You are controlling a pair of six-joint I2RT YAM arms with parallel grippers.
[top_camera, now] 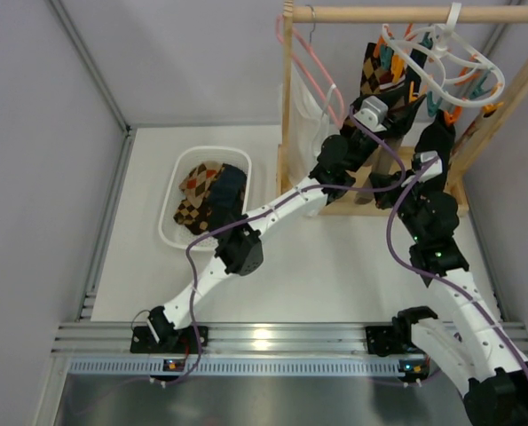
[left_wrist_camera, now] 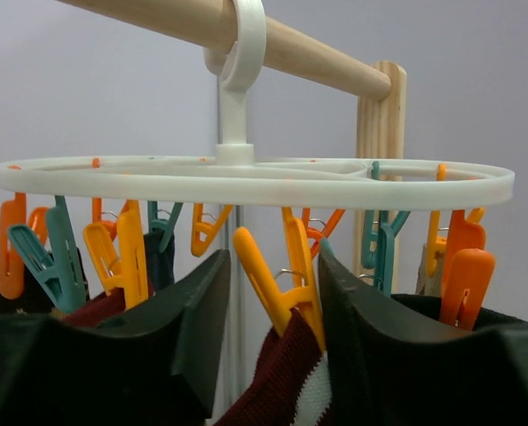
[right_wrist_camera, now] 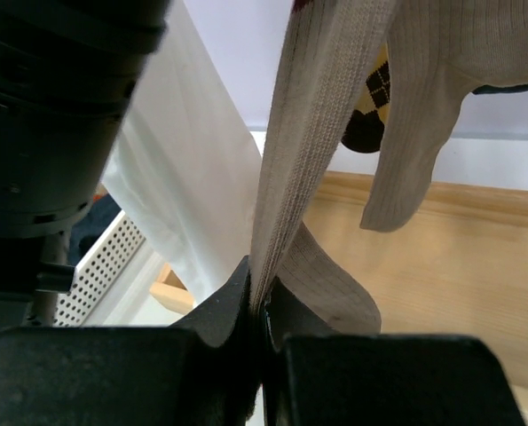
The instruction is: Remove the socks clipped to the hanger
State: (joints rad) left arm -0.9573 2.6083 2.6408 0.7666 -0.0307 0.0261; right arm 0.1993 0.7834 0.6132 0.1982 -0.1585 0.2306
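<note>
So, your right claw is pressed together on a taupe sock. It's pinching the ribbed fabric low down, and the sock runs straight up out of the wrist view. A second taupe sock hangs just beside it, with an argyle sock behind. The white cloth bag is off to the other side.

Your left claw is partly open, right under the hanger. Its fingers sit either side of an orange clip that grips a dark red and white striped cuff. I can't tell whether the fingers actually touch that cuff.

The hanger's hook is looped over the wooden rod, and the ring sits level with orange and teal clips all round it.

From the top view, both arms reach up to the rack at the far right. The white basket sits on the surface, well apart to the left.
</note>
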